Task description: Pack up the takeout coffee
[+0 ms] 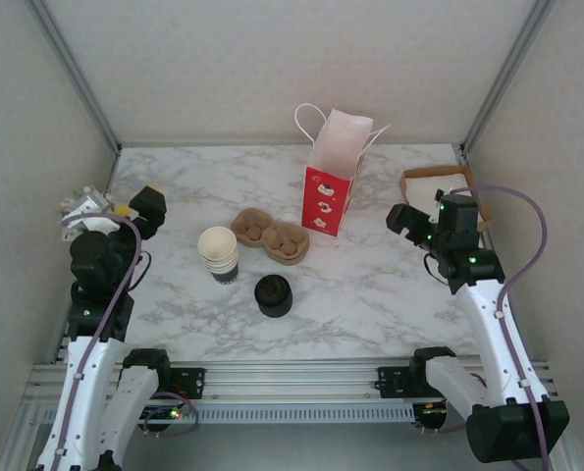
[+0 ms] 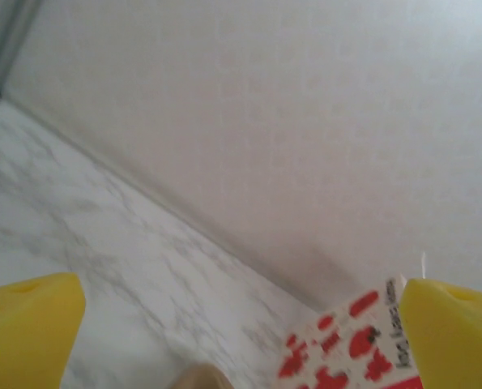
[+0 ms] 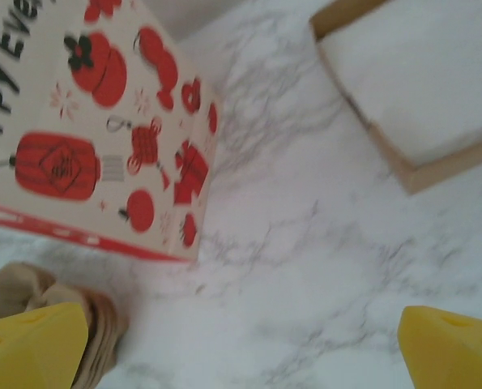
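The takeout coffee, as a lidded cup, is out of view. A stack of lidless white cups [image 1: 218, 253] with a dark band stands left of centre on the marble table. A short stack of black lids [image 1: 273, 294] sits just in front and to its right. A red and white paper bag [image 1: 329, 186] [image 2: 354, 340] [image 3: 103, 138] stands open at the back centre. My left gripper [image 1: 139, 202] [image 2: 241, 324] hovers open at the far left, aimed toward the bag. My right gripper [image 1: 409, 218] [image 3: 241, 340] hangs open right of the bag, over bare marble. Neither holds anything.
A brown pulp cup carrier [image 1: 271, 235] [image 2: 196, 377] [image 3: 14, 292] lies between the cups and the bag. A wooden tray [image 1: 468, 182] [image 3: 403, 166] of white napkins sits at the back right. Some white clutter [image 1: 85, 213] rests at the table's left edge. Walls enclose three sides.
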